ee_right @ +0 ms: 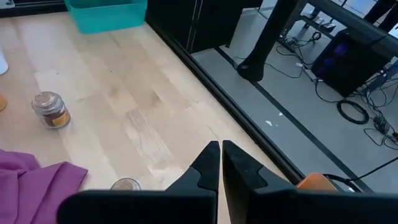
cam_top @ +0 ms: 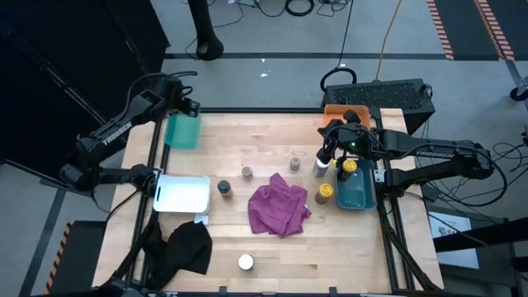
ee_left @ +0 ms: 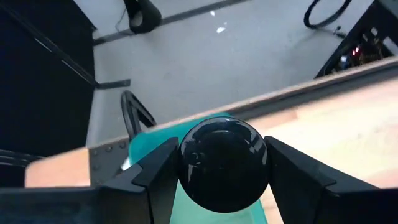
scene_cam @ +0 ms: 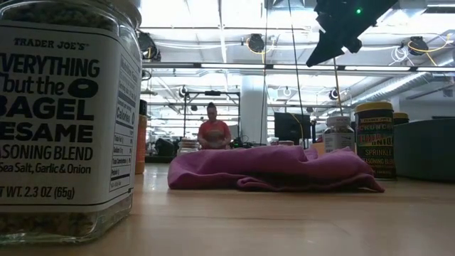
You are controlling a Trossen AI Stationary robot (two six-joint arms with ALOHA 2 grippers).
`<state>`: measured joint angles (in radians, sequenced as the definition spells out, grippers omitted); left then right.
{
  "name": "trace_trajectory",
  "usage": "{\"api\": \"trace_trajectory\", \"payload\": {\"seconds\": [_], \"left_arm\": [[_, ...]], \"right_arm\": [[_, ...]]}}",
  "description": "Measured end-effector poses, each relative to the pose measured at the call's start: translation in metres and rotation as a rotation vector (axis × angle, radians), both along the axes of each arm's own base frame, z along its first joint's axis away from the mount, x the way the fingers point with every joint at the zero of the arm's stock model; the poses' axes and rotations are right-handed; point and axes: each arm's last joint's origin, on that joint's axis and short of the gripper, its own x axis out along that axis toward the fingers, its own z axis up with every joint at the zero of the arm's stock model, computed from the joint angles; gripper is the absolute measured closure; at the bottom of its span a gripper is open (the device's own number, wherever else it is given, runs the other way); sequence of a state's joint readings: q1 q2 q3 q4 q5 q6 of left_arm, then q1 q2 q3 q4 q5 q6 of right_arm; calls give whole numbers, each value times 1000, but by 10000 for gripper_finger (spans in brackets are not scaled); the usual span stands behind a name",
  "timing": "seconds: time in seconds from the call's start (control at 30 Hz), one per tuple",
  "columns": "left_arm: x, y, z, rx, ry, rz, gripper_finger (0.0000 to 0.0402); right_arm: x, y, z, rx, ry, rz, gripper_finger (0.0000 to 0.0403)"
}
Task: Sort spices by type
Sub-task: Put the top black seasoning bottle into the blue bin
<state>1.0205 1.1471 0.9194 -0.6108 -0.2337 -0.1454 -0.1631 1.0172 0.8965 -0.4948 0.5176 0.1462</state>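
Small spice jars stand upright on the wooden table: three brownish ones (cam_top: 294, 162), (cam_top: 247, 172), (cam_top: 223, 188), a white-lidded one (cam_top: 320, 167), a yellow-lidded one (cam_top: 323, 193), another yellow-lidded one (cam_top: 349, 167) inside the dark teal tray (cam_top: 356, 196), and a white-lidded one (cam_top: 245, 262) near the near edge. My left gripper (ee_left: 224, 171) is over the light teal tray (cam_top: 183, 130) at the far left, shut on a black-lidded jar (ee_left: 224, 163). My right gripper (ee_right: 221, 163) is shut and empty, raised above the white-lidded jar on the right. My left gripper pinches the black-lidded jar between its two fingers (ee_left: 163, 175), one on each side just below the round black lid (ee_left: 224, 149). The jar is tilted and lifted above the light teal tray (ee_left: 155, 140). The jar's body is hidden under its lid.
A crumpled magenta cloth (cam_top: 279, 208) lies mid-table. A white tray (cam_top: 181, 194) sits at the left, an orange tray (cam_top: 346, 111) at the far right, and a black cloth (cam_top: 186, 247) at the near left corner. A person (scene_cam: 213, 131) sits far behind the table.
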Motion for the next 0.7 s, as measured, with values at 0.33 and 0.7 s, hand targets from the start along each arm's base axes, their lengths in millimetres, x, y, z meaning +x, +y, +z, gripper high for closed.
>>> {"api": "trace_trajectory", "payload": {"seconds": [0.33,0.7], "left_arm": [[0,1,-8,18,-39,34,191],[5,7,-13,47,-29,140,191]], "right_arm": [[-1,-3,-7,5,16,-17,403],[-1,-3,-7,7,14,-18,403]]}}
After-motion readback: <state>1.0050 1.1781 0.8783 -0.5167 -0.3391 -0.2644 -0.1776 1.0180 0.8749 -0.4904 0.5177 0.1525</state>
